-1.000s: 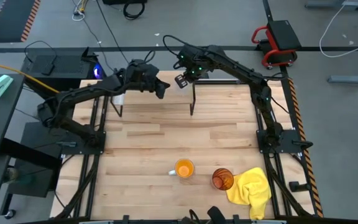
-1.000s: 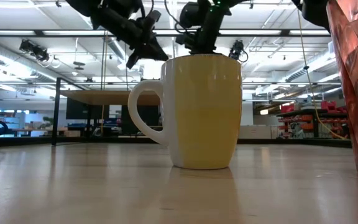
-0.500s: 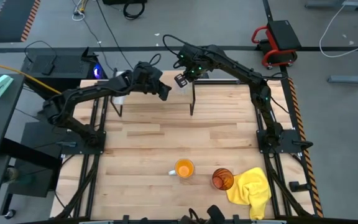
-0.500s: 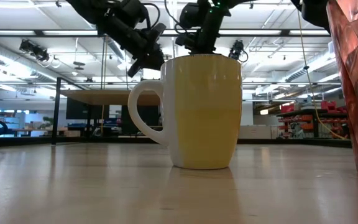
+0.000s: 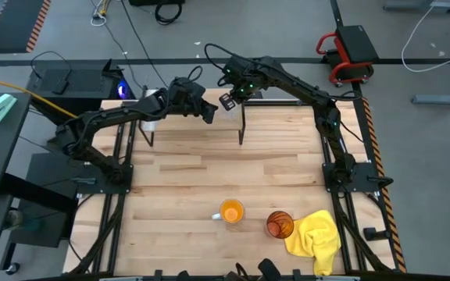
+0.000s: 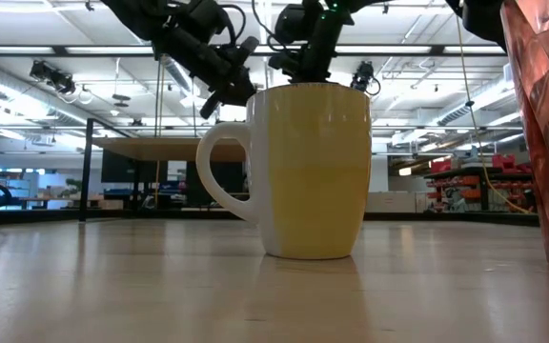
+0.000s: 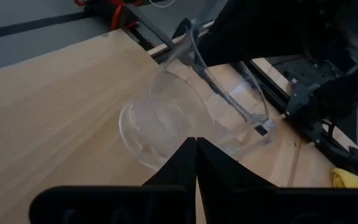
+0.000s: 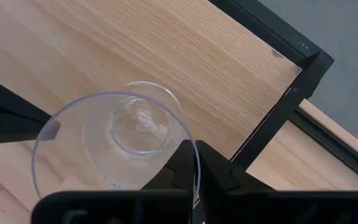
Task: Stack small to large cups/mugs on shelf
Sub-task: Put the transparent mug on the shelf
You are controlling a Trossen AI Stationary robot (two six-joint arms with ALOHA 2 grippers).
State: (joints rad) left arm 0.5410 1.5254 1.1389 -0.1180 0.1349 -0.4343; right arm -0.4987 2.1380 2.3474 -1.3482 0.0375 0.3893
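High view puts both grippers over the shelf (image 5: 196,119), my right gripper (image 8: 194,165) with jaws closed on the glass cup's (image 8: 114,146) rim, left gripper (image 7: 196,146) jaws shut empty beside it; next I'd release gently, then fetch the mug (image 5: 230,211) from the worktop (image 5: 209,172).

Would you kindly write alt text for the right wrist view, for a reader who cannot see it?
A clear glass cup, seen from above through its open mouth, sits over a light-wood shelf, with the right hand shut on its near rim. A black metal frame bar crosses beyond the shelf's edge.
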